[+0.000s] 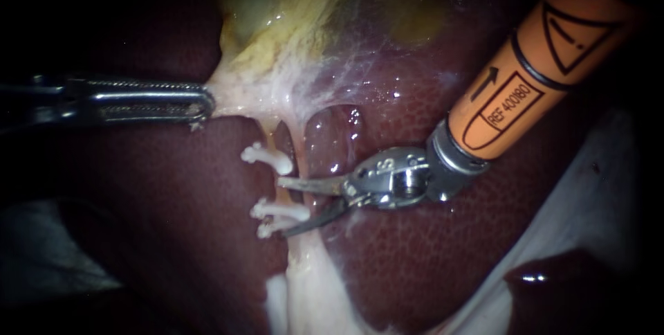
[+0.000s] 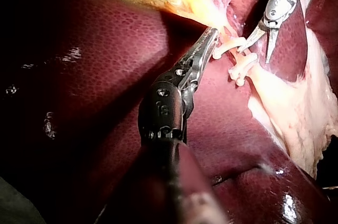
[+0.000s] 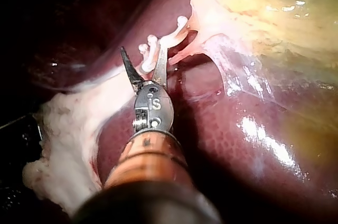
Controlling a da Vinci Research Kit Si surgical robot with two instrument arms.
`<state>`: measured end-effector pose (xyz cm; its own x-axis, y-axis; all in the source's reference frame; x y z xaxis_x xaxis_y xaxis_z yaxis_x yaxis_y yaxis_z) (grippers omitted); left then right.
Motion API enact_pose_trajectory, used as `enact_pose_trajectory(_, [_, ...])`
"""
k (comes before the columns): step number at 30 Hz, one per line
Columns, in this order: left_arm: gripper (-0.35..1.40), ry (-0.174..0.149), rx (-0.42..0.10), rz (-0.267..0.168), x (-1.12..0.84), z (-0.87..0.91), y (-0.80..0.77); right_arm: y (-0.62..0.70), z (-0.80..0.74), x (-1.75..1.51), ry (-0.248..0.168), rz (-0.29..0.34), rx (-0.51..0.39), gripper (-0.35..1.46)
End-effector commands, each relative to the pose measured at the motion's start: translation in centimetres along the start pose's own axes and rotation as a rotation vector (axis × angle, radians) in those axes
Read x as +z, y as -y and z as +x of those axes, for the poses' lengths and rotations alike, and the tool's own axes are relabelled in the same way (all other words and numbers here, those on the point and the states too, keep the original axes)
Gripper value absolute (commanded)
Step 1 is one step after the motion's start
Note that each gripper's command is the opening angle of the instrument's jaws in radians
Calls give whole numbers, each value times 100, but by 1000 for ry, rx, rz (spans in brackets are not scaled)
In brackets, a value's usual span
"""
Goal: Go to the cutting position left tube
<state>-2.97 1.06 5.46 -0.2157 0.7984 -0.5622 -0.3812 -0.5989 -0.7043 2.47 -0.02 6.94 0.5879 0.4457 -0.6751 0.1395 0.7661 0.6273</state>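
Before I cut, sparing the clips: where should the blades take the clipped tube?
Probably the bare stretch of the clipped tube between the upper clip and the lower two clips, coming from the right: it runs vertically, so the right instrument, jaws open, crosses it squarely.

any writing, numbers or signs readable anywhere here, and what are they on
Liver, gallbladder, clips: no text or signs on any of them.
Right instrument: printed markings on its orange sleeve and stamped ones on its metal wrist; instrument markings are not transcribed here.
Left instrument: faint stamped marks on its wrist in the left wrist view, too dim to read.
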Motion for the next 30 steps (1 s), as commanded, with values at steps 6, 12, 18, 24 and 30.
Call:
enact_pose_trajectory(6, [-35,1,0,0,0,0,-1,-9,-11,3,4,8,7,143])
enact_pose_trajectory(12, [-35,0,0,0,0,0,-2,-14,-10,6,5,12,7,143])
enact_pose_trajectory(18, [-35,1,0,-2,1,1,-4,-20,-5,13,-4,34,15,143])
enact_pose_trajectory(24, [-35,1,0,-4,3,1,-6,-19,2,25,-36,92,-22,143])
enact_pose_trajectory(30, [-35,1,0,-3,5,1,-6,-17,10,46,-71,138,-54,138])
